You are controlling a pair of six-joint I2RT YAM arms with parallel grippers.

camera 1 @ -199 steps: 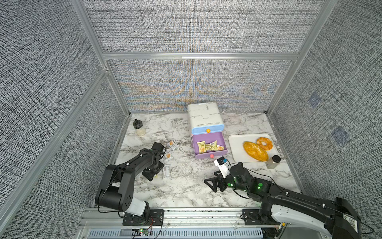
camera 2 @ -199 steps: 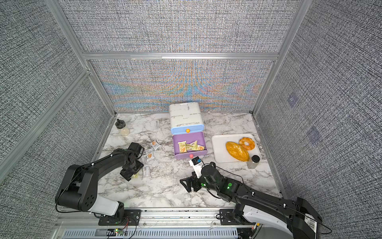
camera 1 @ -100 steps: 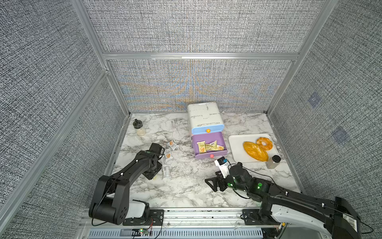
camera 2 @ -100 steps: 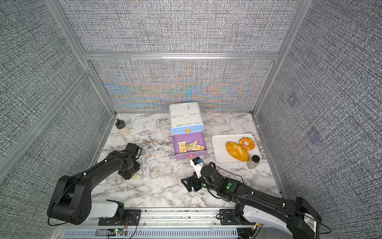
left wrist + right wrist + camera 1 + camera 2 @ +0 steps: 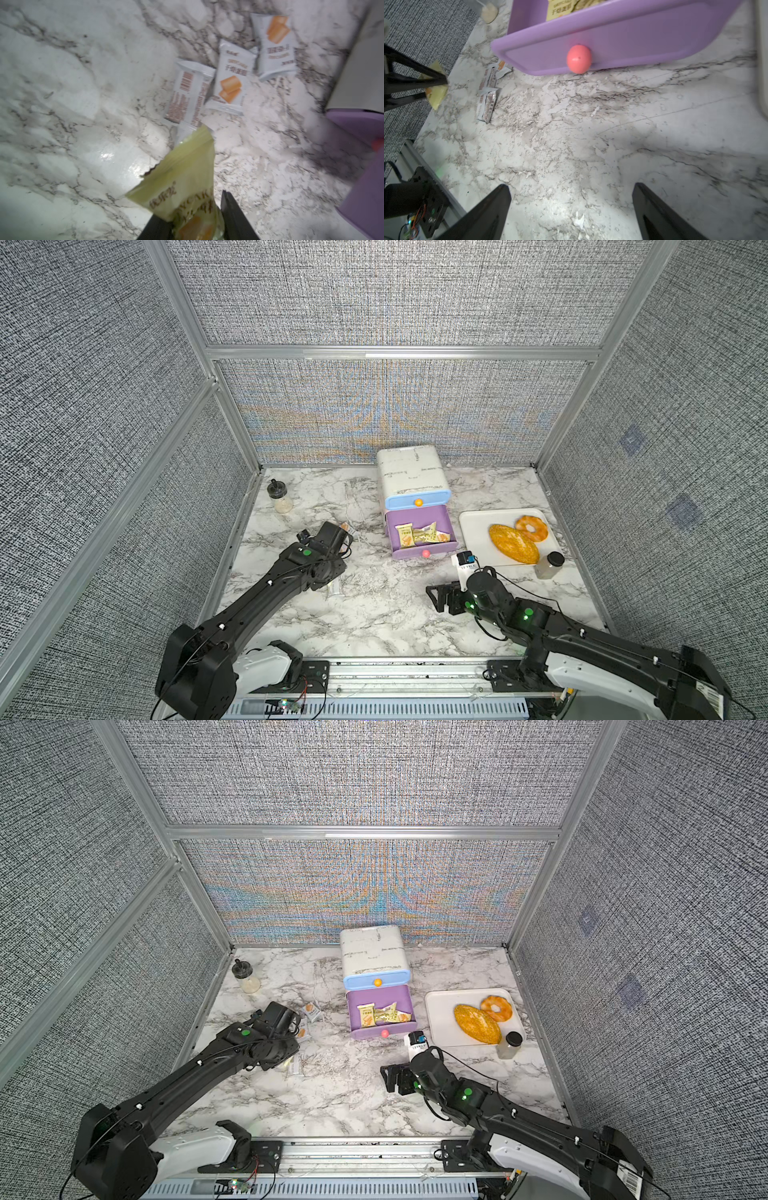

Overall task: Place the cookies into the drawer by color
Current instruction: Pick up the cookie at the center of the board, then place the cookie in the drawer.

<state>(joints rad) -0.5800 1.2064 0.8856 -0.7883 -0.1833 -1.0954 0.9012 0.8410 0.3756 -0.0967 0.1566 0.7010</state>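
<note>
A: Three white cookies (image 5: 230, 83) on the left wrist view, all lying flat on the marble table (image 5: 62, 83)?
B: Yes, side by side, one of them with its printed back up. Nearer the lens the left hand (image 5: 189, 207) is clamped on a yellow-green cookie (image 5: 182, 176), whose crimped end sticks out past the fingers. The purple drawer (image 5: 357, 124) is also in view, blurred.
A: Is that cookie clear of the table?
B: Cannot tell from there.
A: And the right wrist view?
B: The right hand (image 5: 571, 186) is spread wide with nothing between its fingers, low over bare table, facing the drawer's front and its pink knob (image 5: 579, 59). The drawer is pulled out; yellow-green cookies (image 5: 560, 8) lie inside. Beyond, the left hand's fingers (image 5: 409, 83) pinch the same yellow-green cookie, with white ones on the table just beside it.
A: Both top views?
B: The cabinet (image 5: 411, 477) stands at the middle of the far edge, blue drawer (image 5: 399, 501) closed, purple one open beneath it. The left hand is toward the left edge, the right hand near the front edge, well apart. A white tray (image 5: 473, 526) with a loaf (image 5: 513, 543) and ring pastry (image 5: 532, 527) sits by the right edge.
</note>
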